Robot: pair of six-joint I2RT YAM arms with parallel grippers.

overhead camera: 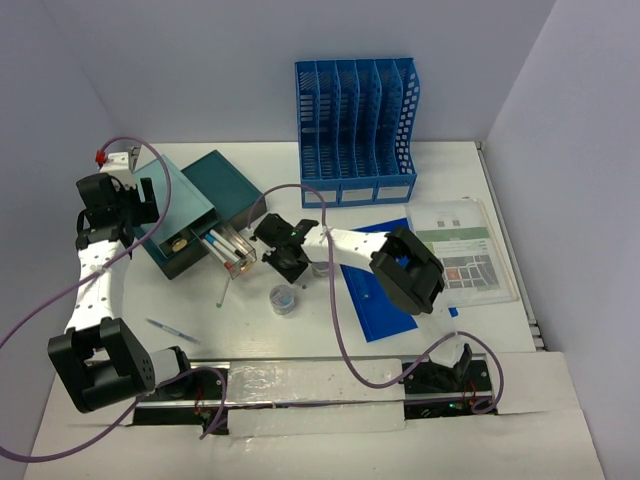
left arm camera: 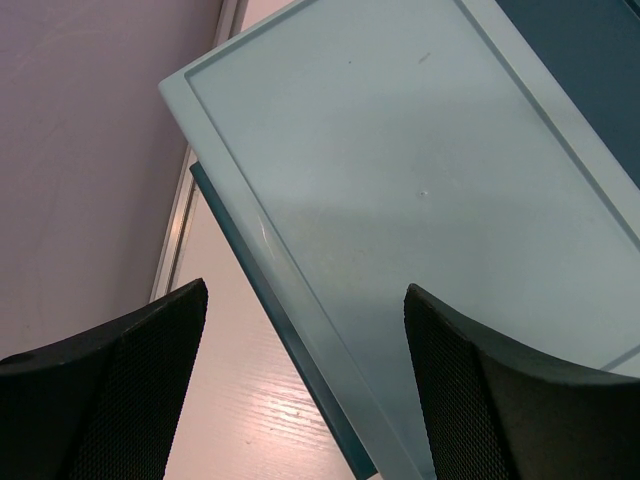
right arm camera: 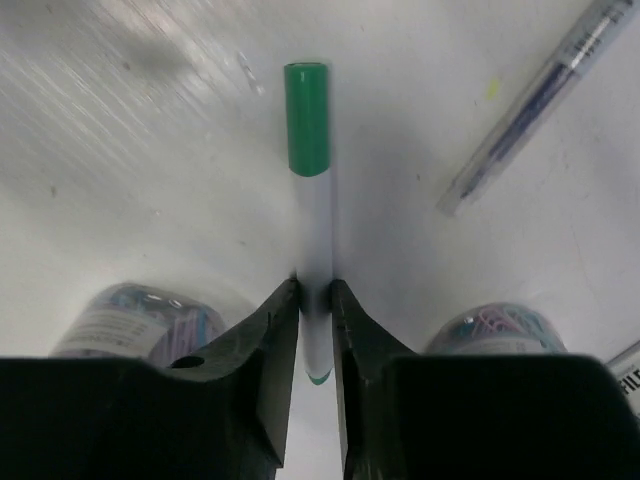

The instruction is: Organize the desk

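The desk (overhead camera: 450, 175) is a flat white tabletop with thin metal edge rails, filling the floor between lavender walls (overhead camera: 200, 60). At 12 o'clock stands a blue file rack (overhead camera: 356, 130). At 10 o'clock sits a teal drawer box (overhead camera: 185, 215), its open drawer (overhead camera: 247, 243) holding pens (overhead camera: 222, 247). Near centre a clear tub (overhead camera: 283, 299) holds paper clips (right arm camera: 495, 322). The right gripper (right arm camera: 315, 290) is clenched on a green-capped white marker (right arm camera: 315, 230) over the desk. The left gripper (left arm camera: 305, 300) hangs released above the drawer box top
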